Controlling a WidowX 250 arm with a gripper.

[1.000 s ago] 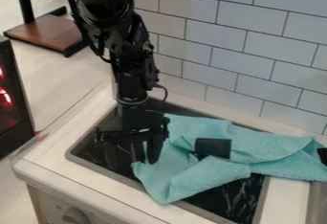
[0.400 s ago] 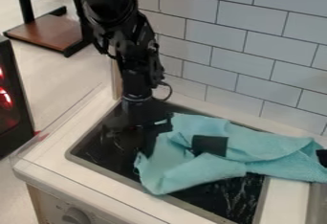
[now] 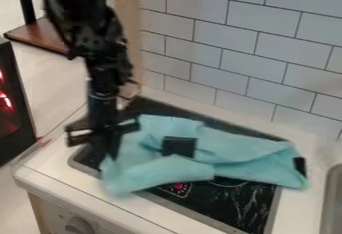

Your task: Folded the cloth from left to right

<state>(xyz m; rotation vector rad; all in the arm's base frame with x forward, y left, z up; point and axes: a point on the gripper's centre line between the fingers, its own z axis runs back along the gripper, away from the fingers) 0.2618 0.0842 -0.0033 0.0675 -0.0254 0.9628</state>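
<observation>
One teal cloth (image 3: pixel 234 154): lay across the stovetop (image 3: pixel 248 198), newly dragged toward its left edge. One gripper (image 3: pixel 112 153): pinched the cloth's left end. We judged the fold still unmade.

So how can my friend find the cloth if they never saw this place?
Look below the tiled wall, at the white counter. Set into it is a flat black stovetop, and a crumpled cloth lies across that. It's the soft blue-green thing with a black square near its middle, while the stovetop under it is hard and dark.
</observation>
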